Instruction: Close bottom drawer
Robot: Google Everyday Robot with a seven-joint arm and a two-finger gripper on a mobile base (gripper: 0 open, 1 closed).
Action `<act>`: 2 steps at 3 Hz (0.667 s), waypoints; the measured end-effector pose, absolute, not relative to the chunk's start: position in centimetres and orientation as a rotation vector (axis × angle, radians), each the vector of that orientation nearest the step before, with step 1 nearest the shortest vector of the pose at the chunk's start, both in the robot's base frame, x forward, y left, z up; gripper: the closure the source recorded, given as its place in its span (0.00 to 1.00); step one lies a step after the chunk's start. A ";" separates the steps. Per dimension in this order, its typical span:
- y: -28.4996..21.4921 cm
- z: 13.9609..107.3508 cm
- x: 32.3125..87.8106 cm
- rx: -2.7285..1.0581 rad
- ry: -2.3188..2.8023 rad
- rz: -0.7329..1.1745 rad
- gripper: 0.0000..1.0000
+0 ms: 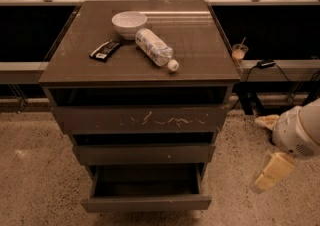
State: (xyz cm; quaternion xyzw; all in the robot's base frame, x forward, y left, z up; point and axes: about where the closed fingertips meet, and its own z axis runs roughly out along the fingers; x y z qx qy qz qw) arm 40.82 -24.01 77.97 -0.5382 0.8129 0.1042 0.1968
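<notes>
The bottom drawer [146,203] is the narrowest of three dark grey-brown drawers in the cabinet [60,72]. It is pulled out, and its shallow box shows nothing inside. The middle drawer [144,154] and the scratched top drawer [142,119] stick out a little. My gripper [268,147] hangs at the right, beside the cabinet at about the height of its top, and does not touch it. Its two cream fingers [272,172] are spread apart and hold nothing.
On the cabinet top are a white bowl [129,22], a plastic bottle lying on its side [156,49] and a dark flat packet [104,50]. A cup with a straw [239,51] and a cable sit on the ledge at the right. The floor is speckled.
</notes>
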 end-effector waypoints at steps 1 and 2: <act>-23.9 76.4 40.3 -1.511 2.287 0.301 0.00; -21.7 72.9 40.9 -1.570 2.260 0.354 0.00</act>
